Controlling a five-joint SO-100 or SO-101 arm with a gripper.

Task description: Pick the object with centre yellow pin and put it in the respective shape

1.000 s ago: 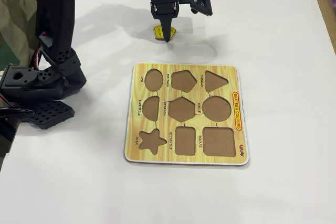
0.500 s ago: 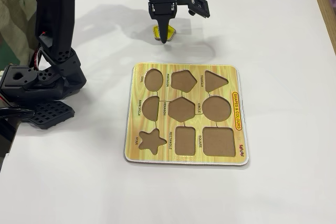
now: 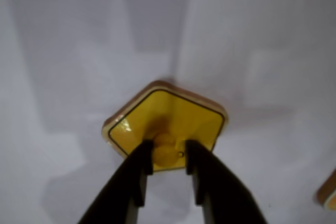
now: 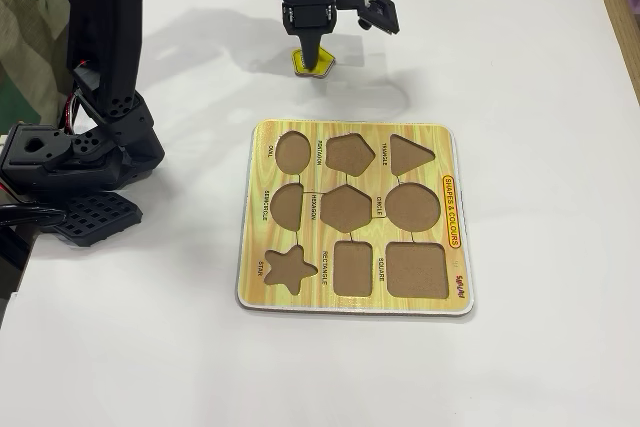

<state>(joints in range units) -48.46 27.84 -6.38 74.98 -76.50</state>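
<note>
The yellow piece [image 3: 167, 127] lies flat on the white table [image 4: 520, 67], directly under the gripper [image 3: 168, 153]. In the wrist view its pointed corner faces away from the jaws, toward the top of the picture, and its flat base edge runs crosswise beneath the fingertips; it has no clear long axis. The knob [image 3: 165, 148] at its middle sits between the two black fingers [image 3: 137, 169], which stand narrow, close on either side of it; whether they actually press it I cannot tell. Bare table surrounds the piece on all sides. In the fixed view the piece [image 4: 310, 63] is well apart from the puzzle board [image 4: 262, 277], which lies nearer the camera than the jaws. The pentagon cutout [image 4: 349, 154] is in the board's top row, middle.
</note>
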